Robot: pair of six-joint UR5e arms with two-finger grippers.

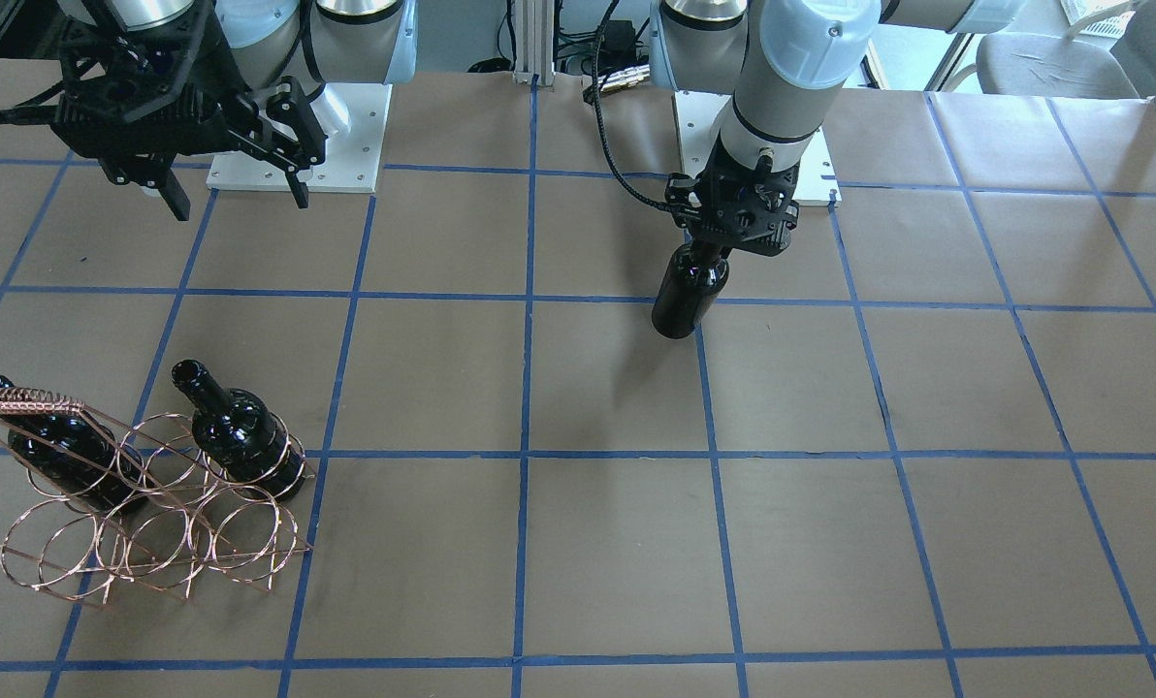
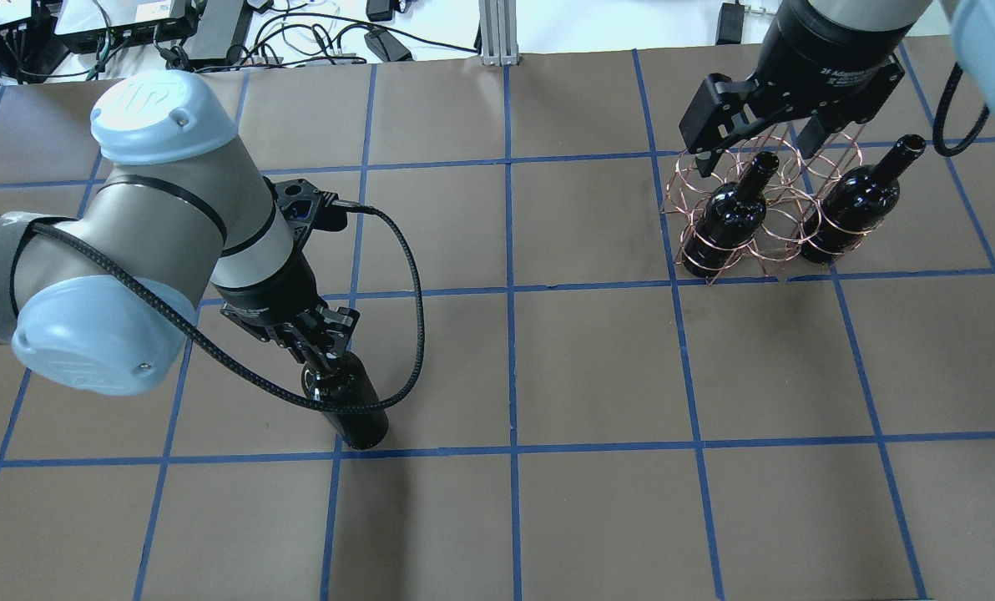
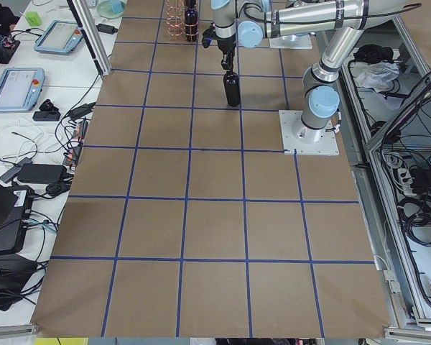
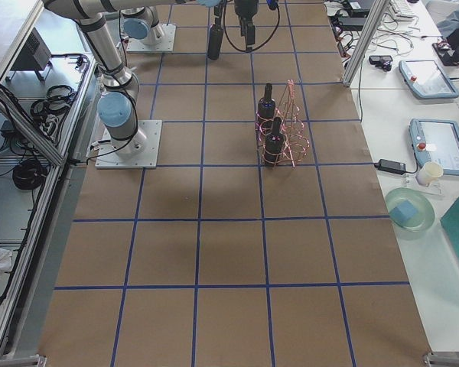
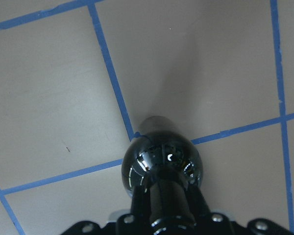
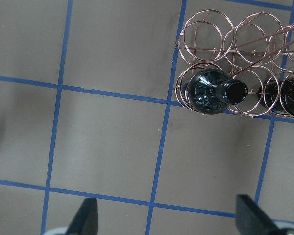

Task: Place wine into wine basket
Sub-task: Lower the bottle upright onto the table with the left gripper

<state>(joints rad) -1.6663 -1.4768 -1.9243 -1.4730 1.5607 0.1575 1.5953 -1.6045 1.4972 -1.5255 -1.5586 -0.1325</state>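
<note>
My left gripper (image 2: 318,344) is shut on the neck of a glossy black wine bottle (image 2: 351,405), which hangs upright over the brown table; it also shows in the front view (image 1: 687,291) and the left wrist view (image 5: 161,161). The copper wire wine basket (image 2: 765,221) stands at the far right with two black bottles in it (image 2: 727,217) (image 2: 852,204). It also shows in the front view (image 1: 151,504) and the right wrist view (image 6: 235,63). My right gripper (image 2: 756,133) is open and empty, high above the basket, its fingers (image 6: 85,220) spread wide.
The table is brown paper with a blue tape grid (image 2: 510,288). The arms' white base plates (image 1: 297,136) sit at the robot's edge. Cables and devices (image 2: 214,33) lie beyond the far table edge.
</note>
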